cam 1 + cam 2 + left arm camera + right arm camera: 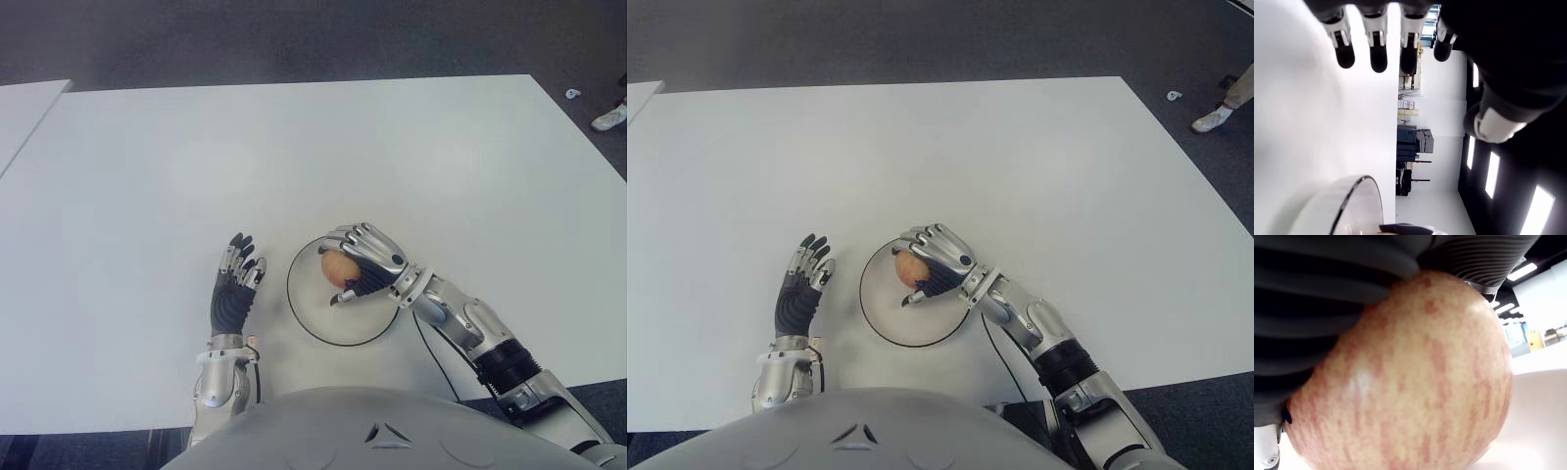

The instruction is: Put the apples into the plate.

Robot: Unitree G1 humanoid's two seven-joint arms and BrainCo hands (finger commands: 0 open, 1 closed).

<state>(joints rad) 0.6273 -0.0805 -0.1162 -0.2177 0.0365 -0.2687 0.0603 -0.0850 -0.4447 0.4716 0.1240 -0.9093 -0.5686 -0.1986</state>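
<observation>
White table (411, 147) lying bare, white plate (312, 315) near the robot; right hand (367, 262) gripping the apple (338, 266) over the plate (placing step), needing only to release; left hand (235, 284) raised open beside the plate

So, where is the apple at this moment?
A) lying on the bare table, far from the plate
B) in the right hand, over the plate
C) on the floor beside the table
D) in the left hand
B: the right hand has its fingers curled around the apple above the plate, while the left hand shows open above the table left of the plate.
</observation>
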